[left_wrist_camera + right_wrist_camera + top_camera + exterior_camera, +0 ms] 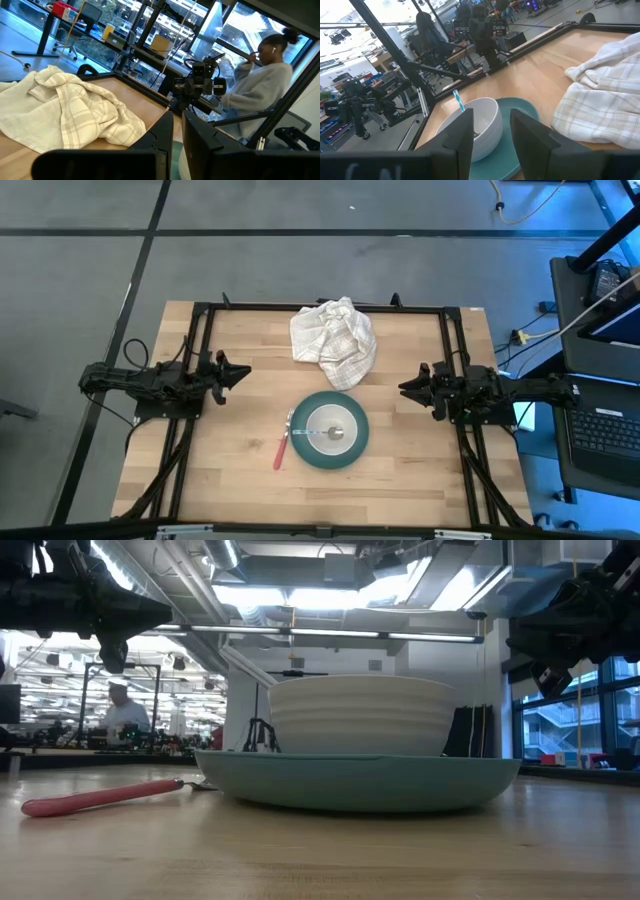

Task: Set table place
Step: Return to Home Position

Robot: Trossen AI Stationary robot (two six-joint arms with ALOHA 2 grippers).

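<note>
Table [420,470] first: L gripper [243,370] hovers over its left side, fingers all but closed, just a slit, nothing held. R gripper [403,388] hovers opposite over the right side, fingers parted partway, also carrying nothing. Both point inward at each other. Checked cloth [335,340] sits crumpled btwn them, toward the far edge. Teal plate [362,445] lies btwn the grippers too, nearer the front edge, apart from both. White bowl [335,413] stands on the plate, approx centred. Red-handled fork [281,448] lies flat just beside the plate, on the L gripper's side. Spoon [322,432] rests in the bowl, handle poking out toward the L gripper.
</note>
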